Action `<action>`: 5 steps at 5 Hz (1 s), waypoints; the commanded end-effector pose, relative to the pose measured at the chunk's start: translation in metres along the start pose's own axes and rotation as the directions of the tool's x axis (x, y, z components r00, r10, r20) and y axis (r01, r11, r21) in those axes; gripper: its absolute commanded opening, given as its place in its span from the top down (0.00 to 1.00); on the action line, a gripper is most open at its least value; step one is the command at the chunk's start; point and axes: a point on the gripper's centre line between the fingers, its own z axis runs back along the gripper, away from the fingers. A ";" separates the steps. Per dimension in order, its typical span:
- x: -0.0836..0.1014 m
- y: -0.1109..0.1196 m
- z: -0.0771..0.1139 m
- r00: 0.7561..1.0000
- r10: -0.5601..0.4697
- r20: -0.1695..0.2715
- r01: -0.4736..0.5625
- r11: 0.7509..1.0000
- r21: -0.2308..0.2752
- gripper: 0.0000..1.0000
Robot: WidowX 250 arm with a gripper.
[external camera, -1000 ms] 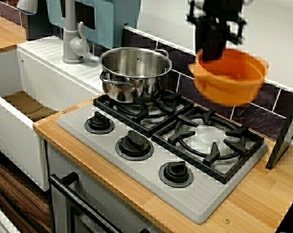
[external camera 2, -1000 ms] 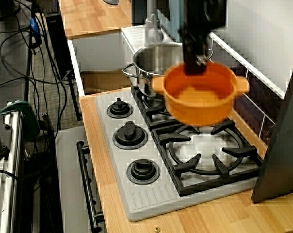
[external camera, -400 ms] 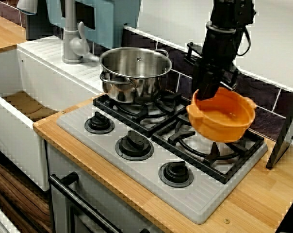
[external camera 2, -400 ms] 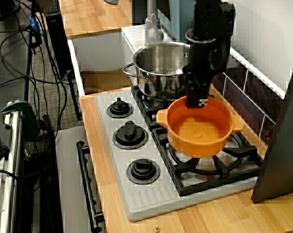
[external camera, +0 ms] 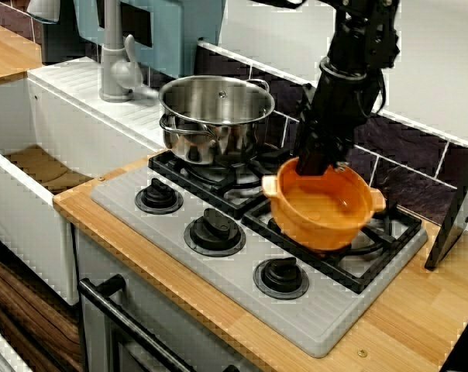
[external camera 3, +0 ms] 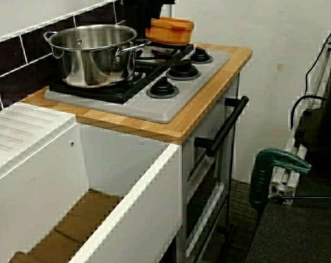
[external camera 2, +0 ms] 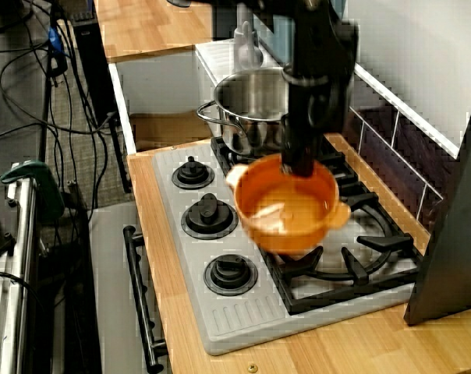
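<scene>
Stove-front view: black gripper [external camera: 314, 163] clamped on back rim of round, glossy orange plastic pot [external camera: 323, 208], tilted over black ribbed burner grate [external camera: 400, 229]; shiny steel pot [external camera: 216, 116] nearby.

You see steel pot [external camera: 216, 116] on rear burner of grey hob [external camera: 319, 318], three black knobs [external camera: 215, 230] along front, faucet [external camera: 114, 58] beyond.

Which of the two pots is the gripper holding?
The orange pot, clamped at its rim by the gripper; the steel pot stands untouched on the other burner.
</scene>
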 end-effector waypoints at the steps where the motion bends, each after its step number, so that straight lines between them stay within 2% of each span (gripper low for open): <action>1: -0.010 0.024 0.041 0.940 -0.274 0.204 0.264 0.962 0.073 1.00; 2: -0.002 0.022 0.036 0.899 -0.350 0.263 0.341 0.937 0.080 1.00; 3: 0.010 0.017 0.029 0.878 -0.398 0.266 0.394 0.916 0.071 1.00; 4: 0.024 0.016 0.023 0.871 -0.421 0.251 0.424 0.904 0.047 1.00; 5: 0.036 0.012 0.016 0.877 -0.426 0.223 0.427 0.903 0.050 1.00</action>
